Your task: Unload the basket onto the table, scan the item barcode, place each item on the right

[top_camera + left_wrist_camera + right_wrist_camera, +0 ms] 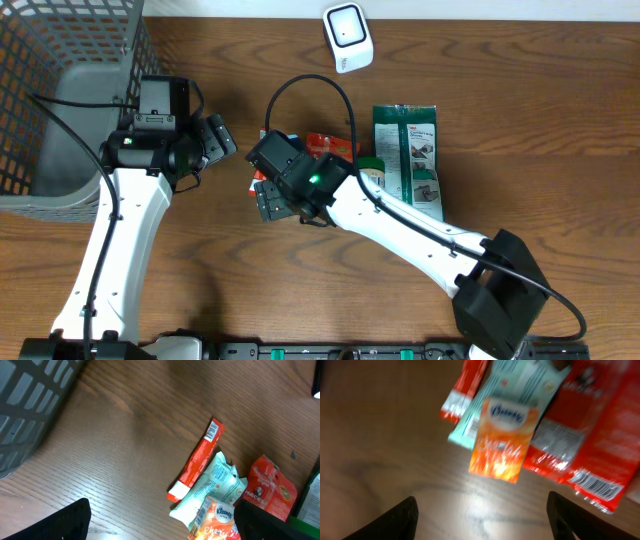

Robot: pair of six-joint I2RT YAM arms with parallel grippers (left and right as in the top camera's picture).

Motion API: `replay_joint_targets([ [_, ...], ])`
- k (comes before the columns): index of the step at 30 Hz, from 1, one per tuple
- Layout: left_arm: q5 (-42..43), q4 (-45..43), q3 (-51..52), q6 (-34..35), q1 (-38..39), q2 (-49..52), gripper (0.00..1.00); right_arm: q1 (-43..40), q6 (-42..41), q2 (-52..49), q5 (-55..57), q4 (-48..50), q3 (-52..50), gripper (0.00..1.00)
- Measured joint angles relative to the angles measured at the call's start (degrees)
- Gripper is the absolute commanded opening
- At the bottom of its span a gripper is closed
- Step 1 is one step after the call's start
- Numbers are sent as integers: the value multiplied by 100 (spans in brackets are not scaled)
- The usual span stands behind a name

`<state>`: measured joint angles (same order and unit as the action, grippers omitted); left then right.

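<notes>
Over the packet heap (215,490) at mid-table, the right gripper (481,500) hung spread wide and empty, the orange tissue pack (502,440) just ahead of its fingers. The left gripper (162,505) gaped empty too. Flat, soft pouches in glossy, crinkly film overlapped, so a pinch could slip, or drag up the mint-green pouch (520,385) underneath. The white scanner (346,36) sat well apart.

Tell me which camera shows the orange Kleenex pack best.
Right wrist: the orange Kleenex pack lies whole in frame, though blurred. Left wrist catches only part of it at the bottom edge. Overhead, the right arm hides it.
</notes>
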<state>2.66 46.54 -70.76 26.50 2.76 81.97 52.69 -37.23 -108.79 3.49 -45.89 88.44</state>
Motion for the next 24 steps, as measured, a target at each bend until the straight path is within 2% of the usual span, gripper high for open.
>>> replay_joint_targets([
  [10,-2,0,0,0,0,0,92,273,-560,-391,879,498,0,67],
  [24,0,0,0,0,0,0,92,494,-568,-1086,1574,796,0,54],
])
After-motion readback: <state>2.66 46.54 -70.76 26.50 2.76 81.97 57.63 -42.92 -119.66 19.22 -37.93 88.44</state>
